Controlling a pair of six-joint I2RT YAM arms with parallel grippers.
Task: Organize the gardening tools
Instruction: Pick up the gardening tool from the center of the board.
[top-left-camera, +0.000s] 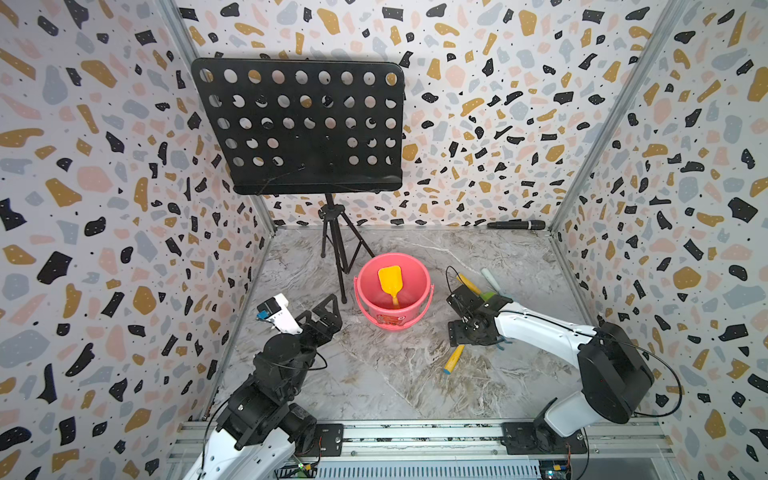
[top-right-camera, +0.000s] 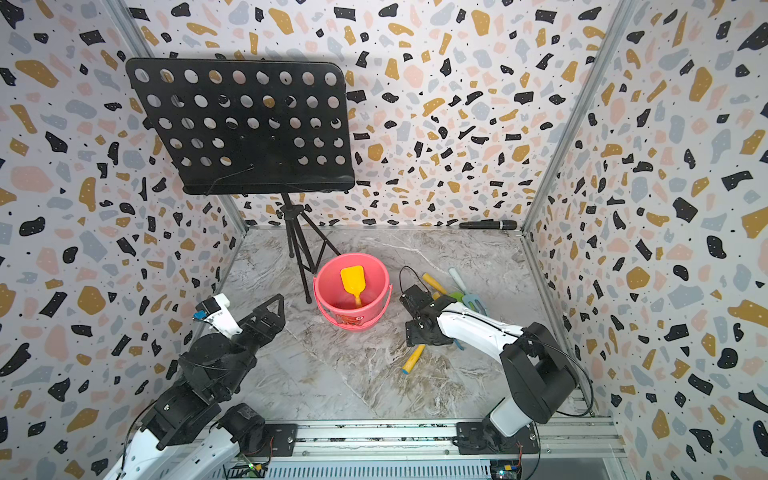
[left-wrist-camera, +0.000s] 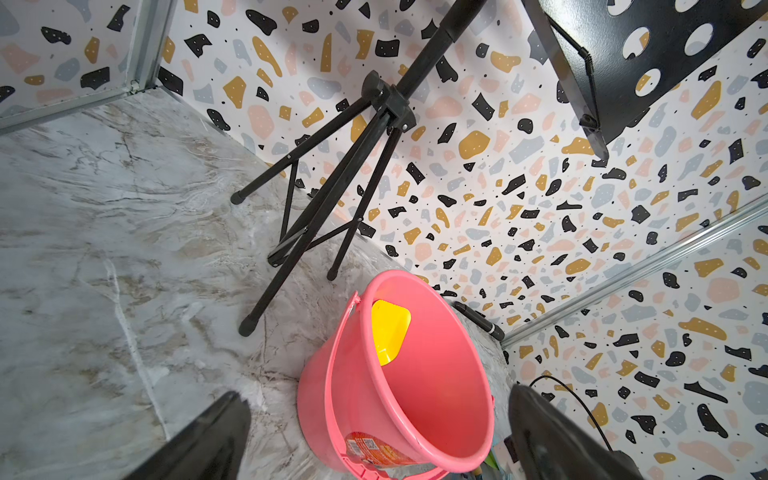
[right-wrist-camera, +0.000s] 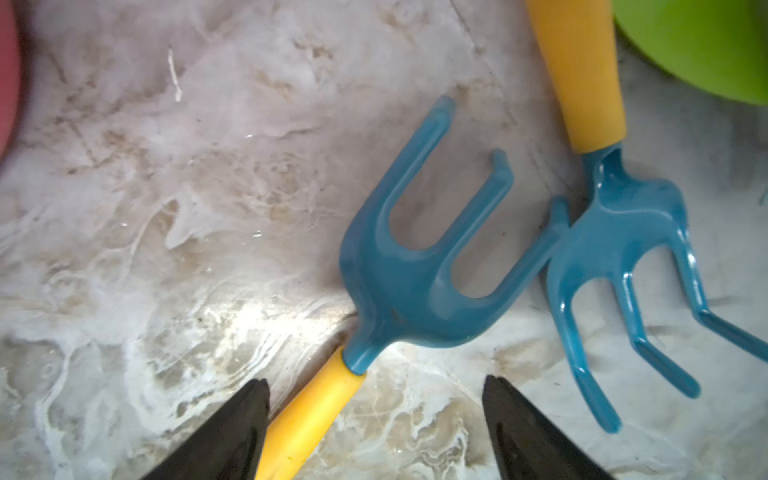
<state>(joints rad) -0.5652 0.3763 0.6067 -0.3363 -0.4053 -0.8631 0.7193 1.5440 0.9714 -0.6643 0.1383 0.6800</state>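
Right wrist view: the right fingers (right-wrist-camera: 232, 432) are open, one on each side of the yellow handle (right-wrist-camera: 307, 415) of a blue rake (right-wrist-camera: 415, 270) lying on the tabletop (right-wrist-camera: 166, 208). Best to get the handle in the middle, then squeeze firmly. Left fingers (left-wrist-camera: 199, 444) are wide open and empty.

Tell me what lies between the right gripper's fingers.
The right wrist view shows the yellow handle of a blue rake on the marble floor, between the fingers of the open right gripper, near one finger, unclamped.

yellow shovel (top-left-camera: 390, 277) in bucket (top-left-camera: 417, 286), blue rakes (right-wrist-camera: 415, 286) — touching
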